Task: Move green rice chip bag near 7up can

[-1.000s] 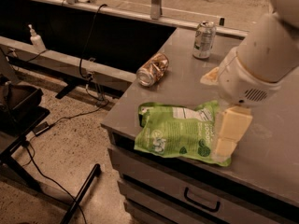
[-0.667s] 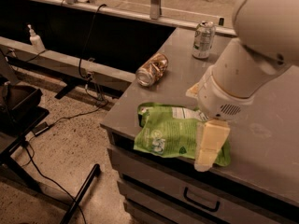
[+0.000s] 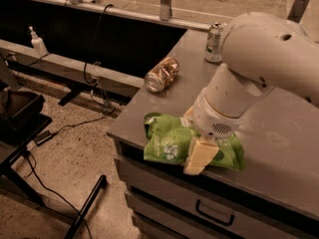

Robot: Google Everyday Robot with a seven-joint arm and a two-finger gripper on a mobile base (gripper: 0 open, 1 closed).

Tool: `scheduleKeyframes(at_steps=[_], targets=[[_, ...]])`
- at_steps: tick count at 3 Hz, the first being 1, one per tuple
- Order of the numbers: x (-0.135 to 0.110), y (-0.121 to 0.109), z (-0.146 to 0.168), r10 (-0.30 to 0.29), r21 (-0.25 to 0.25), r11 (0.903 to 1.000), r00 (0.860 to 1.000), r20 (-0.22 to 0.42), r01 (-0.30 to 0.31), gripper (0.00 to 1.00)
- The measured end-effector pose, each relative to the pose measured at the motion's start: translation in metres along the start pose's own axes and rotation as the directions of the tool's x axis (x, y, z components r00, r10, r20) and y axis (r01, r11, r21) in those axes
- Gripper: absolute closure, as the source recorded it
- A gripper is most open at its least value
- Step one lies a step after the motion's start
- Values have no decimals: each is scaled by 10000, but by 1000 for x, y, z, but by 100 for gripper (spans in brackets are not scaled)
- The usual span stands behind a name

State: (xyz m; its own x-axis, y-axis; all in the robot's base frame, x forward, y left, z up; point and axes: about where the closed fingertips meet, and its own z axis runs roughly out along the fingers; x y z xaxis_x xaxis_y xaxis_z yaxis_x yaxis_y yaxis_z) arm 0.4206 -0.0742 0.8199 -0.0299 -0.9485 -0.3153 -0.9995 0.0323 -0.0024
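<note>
The green rice chip bag (image 3: 167,141) lies at the front edge of the grey countertop (image 3: 279,133). It is lime green with a white patch, and its right half is partly hidden. My gripper (image 3: 199,156) is down on the middle of the bag, below the large white arm (image 3: 249,68), and its cream-coloured end hangs over the counter's front edge. The 7up can (image 3: 214,41) stands upright at the far edge of the counter, well behind the bag and partly hidden by the arm.
A copper-brown can (image 3: 161,74) lies on its side near the counter's left edge, between the bag and the 7up can. Drawers with a handle (image 3: 214,214) sit below the counter. A black cart (image 3: 20,108), cables and a spray bottle (image 3: 37,43) are to the left.
The arm has swung left and down over the bag and now covers more of it. The gripper sits further left on the bag. The bag has buckled under the gripper; both cans have not moved.
</note>
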Motion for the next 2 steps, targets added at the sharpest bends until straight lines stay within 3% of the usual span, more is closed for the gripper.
scheduleKeyframes(at_steps=[1, 2], targets=[[2, -1, -1, 75, -344, 9994, 9995, 305, -65, 69], [1, -1, -2, 77, -345, 9994, 9995, 306, -66, 93]])
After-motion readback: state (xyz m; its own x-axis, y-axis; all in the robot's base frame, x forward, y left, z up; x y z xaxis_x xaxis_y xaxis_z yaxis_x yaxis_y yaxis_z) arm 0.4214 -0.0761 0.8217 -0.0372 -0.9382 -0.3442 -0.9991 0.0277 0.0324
